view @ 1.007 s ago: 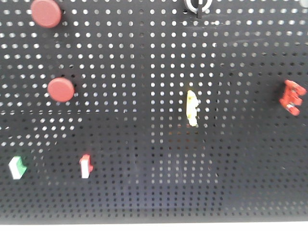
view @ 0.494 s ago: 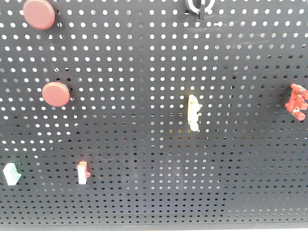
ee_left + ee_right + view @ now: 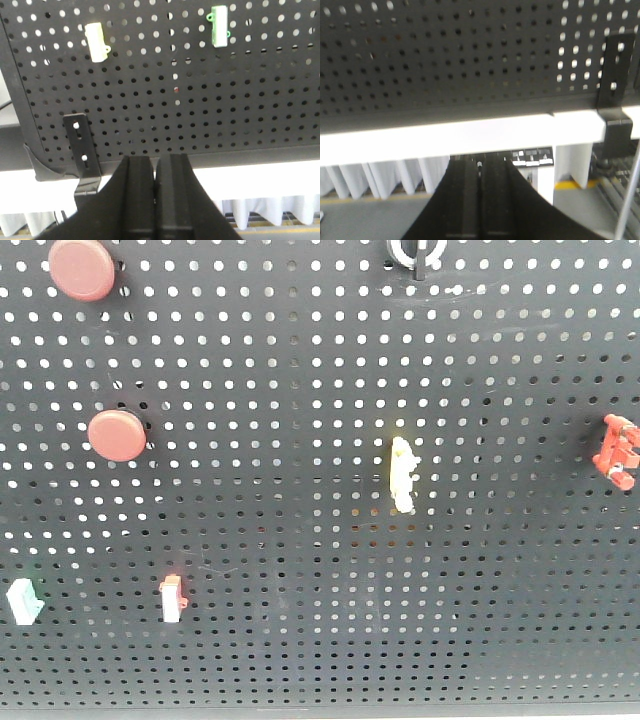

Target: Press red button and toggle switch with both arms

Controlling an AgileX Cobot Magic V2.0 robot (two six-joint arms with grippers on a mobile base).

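The red button (image 3: 82,268), a matte domed cap, sits at the top left of the black pegboard (image 3: 300,540), with a slightly smaller red cap (image 3: 118,435) below it. A pale yellow toggle switch (image 3: 402,473) sticks out near the middle of the board. Neither gripper shows in the front view. In the left wrist view my left gripper (image 3: 156,162) is shut and empty, just below the board's lower edge. My right gripper (image 3: 480,162) is likewise shut and empty, under the board's bottom rail (image 3: 470,135).
A red clamp-like part (image 3: 617,452) is at the right edge and a key switch (image 3: 413,252) at the top. Low left are a green-white switch (image 3: 24,602) and a red-white switch (image 3: 173,598). A cream switch (image 3: 96,42), a green-edged switch (image 3: 219,26) and a black bracket (image 3: 80,145) face the left wrist.
Between one second and half a second ago the front view drew closer to the board, spreading its parts outward. Since then nothing has moved.
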